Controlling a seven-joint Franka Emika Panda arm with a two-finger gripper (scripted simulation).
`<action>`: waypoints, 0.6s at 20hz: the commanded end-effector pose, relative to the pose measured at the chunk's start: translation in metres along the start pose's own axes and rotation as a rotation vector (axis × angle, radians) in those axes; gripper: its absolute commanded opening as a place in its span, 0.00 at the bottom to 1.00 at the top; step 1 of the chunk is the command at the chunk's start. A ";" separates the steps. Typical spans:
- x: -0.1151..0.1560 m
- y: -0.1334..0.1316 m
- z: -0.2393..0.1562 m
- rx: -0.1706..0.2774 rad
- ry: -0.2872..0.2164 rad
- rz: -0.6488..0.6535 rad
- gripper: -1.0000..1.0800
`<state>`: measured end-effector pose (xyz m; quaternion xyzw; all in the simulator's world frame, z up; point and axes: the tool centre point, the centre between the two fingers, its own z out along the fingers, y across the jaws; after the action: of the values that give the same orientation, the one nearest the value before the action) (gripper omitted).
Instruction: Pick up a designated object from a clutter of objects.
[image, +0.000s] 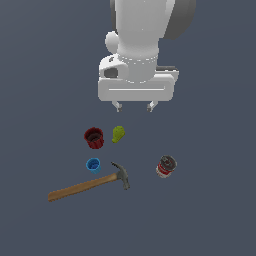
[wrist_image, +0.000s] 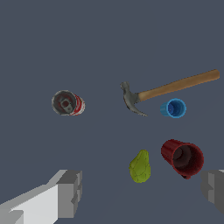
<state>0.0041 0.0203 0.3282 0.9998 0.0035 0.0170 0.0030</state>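
Overhead, we log the gripper (image: 134, 106) hanging above the grey floor (image: 210, 210), fingers spread wide, nothing between them. White arm, smooth rounded housing; two short grey fingertips (image: 118, 105) poke below the flat palm bar.

Pear (image: 118, 134): small, yellow-green, matte, bulbous w/ a narrower end. It lies just below the gripper in the exterior view, beside the red cup (image: 93, 137), close but apart. We see the red cup as dark, ribbed, open mouth up. Blue cup (image: 93, 165): smaller, smooth, near the hammer (image: 90, 183). Hammer has a long wood handle, tan w/ grain, and a dark metal claw head. Can (image: 166, 166): red-and-white label, grey metal top, upright, well apart from the rest toward the exterior view's right.

Wrist view adds: pear's bumpy faceted skin, both blocky grey fingers (wrist_image: 70, 192) at the frame edges w/ pear and red cup between them, can's pull-tab lid. Exterior view alone shows the arm body.
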 end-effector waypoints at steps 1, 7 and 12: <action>0.000 0.000 0.000 0.000 0.000 0.000 0.96; 0.005 -0.002 -0.004 0.019 0.004 0.011 0.96; 0.008 -0.003 -0.009 0.030 0.006 0.011 0.96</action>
<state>0.0110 0.0232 0.3359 0.9997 -0.0020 0.0200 -0.0107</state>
